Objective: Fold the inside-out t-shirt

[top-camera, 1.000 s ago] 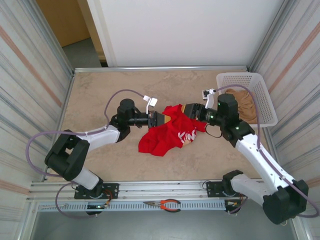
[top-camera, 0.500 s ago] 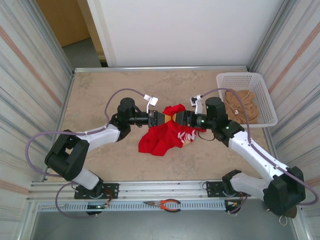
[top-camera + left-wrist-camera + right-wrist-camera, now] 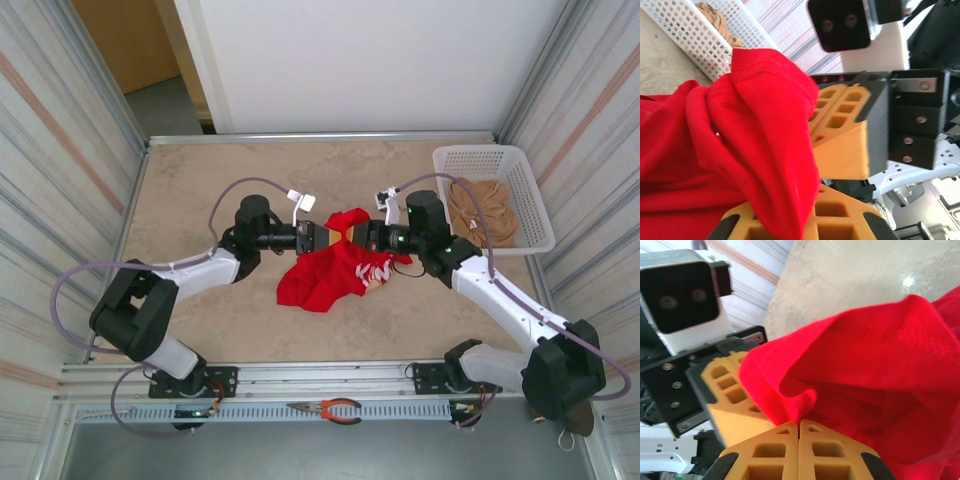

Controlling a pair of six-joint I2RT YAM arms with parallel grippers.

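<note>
Pliers [image 3: 340,408] lie on the front rail, well nearer than the basket [image 3: 495,160] and to its left.

T-shirt [image 3: 335,270]: a crumpled heap on the table left of the basket, white lettering partly showing, far edge lifted off the surface.

Left gripper [image 3: 322,237], left of the basket at the heap's far edge: fingers [image 3: 840,225] closed on a hanging fold of t-shirt.

Right gripper [image 3: 356,236], between it and the basket: fingers [image 3: 770,455] pressed flat together, tips at a ridge of red cloth, apparently nipping it.

Assessment: the fabric is light and limp, grips well on ribbed, rubbery pads and is not fragile, but it bunches and keeps no shape. The best holds are hemmed edges or shoulder seams, taken well apart so the cloth spreads.

Tan cloth [image 3: 480,210] sits in the basket.
</note>
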